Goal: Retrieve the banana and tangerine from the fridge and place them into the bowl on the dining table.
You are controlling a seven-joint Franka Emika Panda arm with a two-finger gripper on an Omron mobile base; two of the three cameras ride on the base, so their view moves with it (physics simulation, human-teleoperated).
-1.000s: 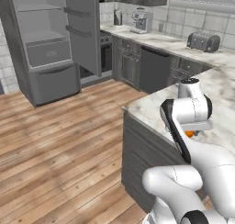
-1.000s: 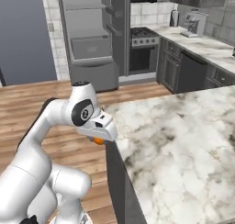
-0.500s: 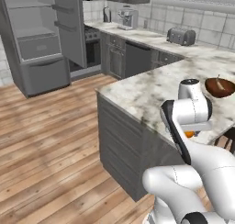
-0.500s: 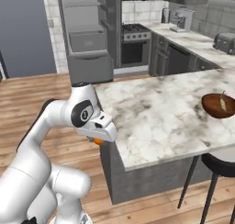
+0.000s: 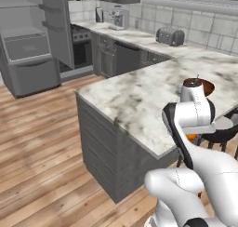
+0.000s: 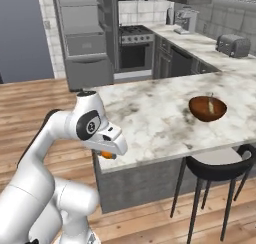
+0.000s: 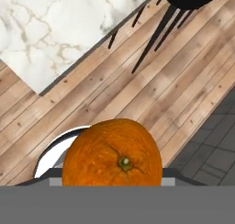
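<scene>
The pincer appears clamped on the tangerine, hanging beside the bench edge, over the floor. The bowl sits well apart, seemingly already holding the banana. A loosened grip here would drop the fruit to the floor.

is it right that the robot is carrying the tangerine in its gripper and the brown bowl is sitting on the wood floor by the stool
Not quite. The bowl sits on the dining table, above the stool, not on the floor; the right base view shows it plainly. The rest holds: the tangerine is in the gripper, as the hand view shows.
</scene>
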